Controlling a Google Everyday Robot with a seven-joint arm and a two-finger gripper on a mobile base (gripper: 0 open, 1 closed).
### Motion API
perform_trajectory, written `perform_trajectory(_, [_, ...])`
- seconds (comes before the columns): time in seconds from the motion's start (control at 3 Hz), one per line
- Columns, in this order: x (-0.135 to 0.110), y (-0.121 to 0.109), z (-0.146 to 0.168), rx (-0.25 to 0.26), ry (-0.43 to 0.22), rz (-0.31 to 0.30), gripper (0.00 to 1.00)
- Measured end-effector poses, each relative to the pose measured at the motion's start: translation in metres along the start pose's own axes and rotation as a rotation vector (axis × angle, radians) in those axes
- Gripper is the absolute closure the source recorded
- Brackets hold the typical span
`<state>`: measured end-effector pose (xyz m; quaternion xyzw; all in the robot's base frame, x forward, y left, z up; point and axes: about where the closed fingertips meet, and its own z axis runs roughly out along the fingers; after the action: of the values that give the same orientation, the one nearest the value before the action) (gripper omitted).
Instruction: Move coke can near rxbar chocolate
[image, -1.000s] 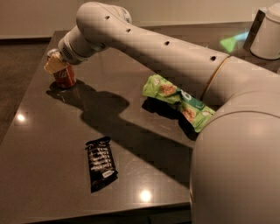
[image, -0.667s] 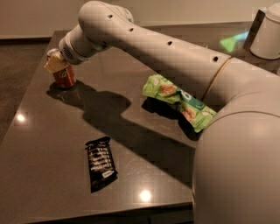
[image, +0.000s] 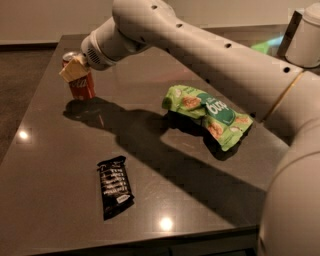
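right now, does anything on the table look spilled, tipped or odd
Nothing stands out. The coke can stands upright, the gripper at its top; the rxbar chocolate lies flat; the green snack bag is just crumpled.

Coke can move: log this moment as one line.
gripper at coke can, back left | rxbar chocolate flat, near front | can and bar apart

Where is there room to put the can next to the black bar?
Bare table lies left of the rxbar chocolate, and between it and the green bag. The far left corner is crowded: the gripper sits at the coke can.
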<state>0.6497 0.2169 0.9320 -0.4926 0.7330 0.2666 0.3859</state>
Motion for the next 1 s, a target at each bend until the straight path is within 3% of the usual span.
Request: perform_trajectory(1.0, [0.032,0.056,-0.091,-0.089,-0.025,-0.066,1.00])
